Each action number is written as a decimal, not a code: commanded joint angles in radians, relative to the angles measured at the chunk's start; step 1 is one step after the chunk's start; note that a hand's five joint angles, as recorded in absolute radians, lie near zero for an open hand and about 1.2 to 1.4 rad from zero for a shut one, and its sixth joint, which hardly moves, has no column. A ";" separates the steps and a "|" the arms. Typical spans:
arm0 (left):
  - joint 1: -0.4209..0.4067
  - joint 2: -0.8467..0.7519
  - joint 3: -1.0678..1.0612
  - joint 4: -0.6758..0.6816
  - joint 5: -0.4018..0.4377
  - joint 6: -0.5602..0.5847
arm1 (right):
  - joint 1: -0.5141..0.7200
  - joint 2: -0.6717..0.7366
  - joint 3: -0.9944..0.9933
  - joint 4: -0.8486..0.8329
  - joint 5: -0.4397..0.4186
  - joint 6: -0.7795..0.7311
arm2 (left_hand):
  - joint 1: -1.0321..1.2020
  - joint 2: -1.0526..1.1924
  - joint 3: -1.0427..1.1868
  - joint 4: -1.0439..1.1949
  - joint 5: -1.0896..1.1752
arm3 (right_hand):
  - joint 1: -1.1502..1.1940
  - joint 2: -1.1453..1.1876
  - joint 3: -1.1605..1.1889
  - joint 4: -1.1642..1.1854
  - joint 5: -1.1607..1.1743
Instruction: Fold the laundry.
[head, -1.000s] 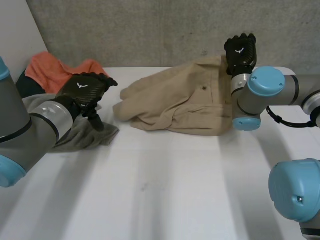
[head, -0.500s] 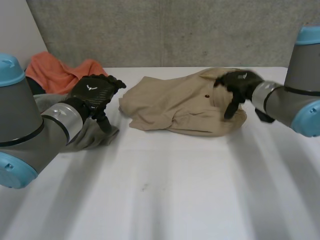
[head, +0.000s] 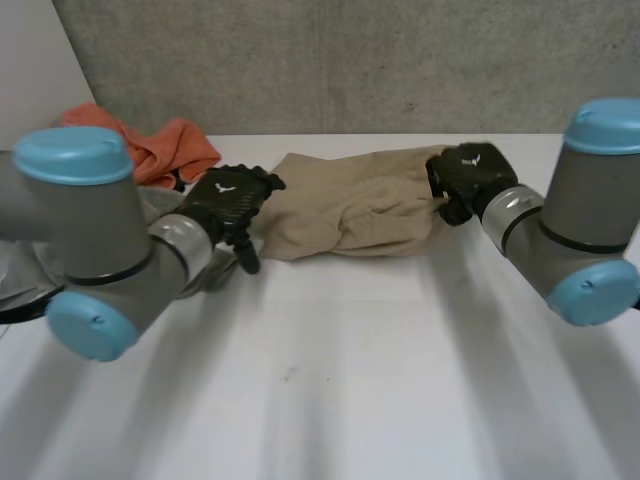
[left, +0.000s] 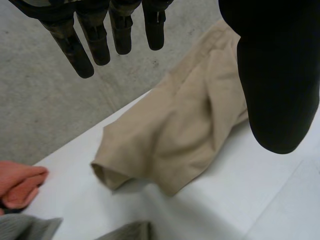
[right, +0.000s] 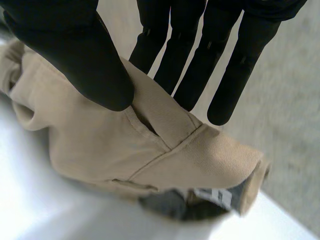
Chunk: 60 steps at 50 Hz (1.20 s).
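Head view: the left hand is at one end of a tan garment that lies crumpled on the white desk. Its fingers point nearly level, out over the garment. I cannot tell from here whether it touches the cloth. The right hand sits on the garment's other end, so the garment stretches between the two hands. An orange cloth lies behind the left hand, apart from the garment.

Left wrist view: the left hand is spread wide and holds nothing. Its fingers are straight and well apart from the thumb. The garment lies on the desk below the palm, and its rolled, open end is below the fingertips. The hand hangs above the garment, clear of the cloth. A grey cloth lies on the desk a little past that end. The orange cloth is off to the side of the fingers.

Right wrist view: the right hand grips the garment. The thumb presses on the near side of a raised fold, and the straight fingers meet the cloth on its far side. The fold, which has a seam and a slit pocket, is pinched between them. Below the fingertips the garment ends in an open edge with grey lining and a small white label.
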 joint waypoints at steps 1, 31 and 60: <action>-0.075 -0.186 0.221 -0.081 -0.071 -0.075 | 0.035 -0.193 0.115 -0.009 -0.046 0.027 | 0.039 0.048 0.045 0.049 0.027 | 0.280 0.221 0.222 0.205 0.233; -0.079 -0.039 0.275 -0.389 -0.157 0.247 | 0.011 -0.133 0.169 0.139 -0.052 0.020 | 1.181 1.190 1.187 1.191 1.169 | -0.377 -0.435 -0.435 -0.451 -0.424; -0.119 0.090 0.283 -0.382 -0.203 0.240 | 0.066 -0.263 0.168 0.214 0.053 0.087 | 1.181 1.190 1.187 1.191 1.169 | 0.280 0.221 0.222 0.205 0.233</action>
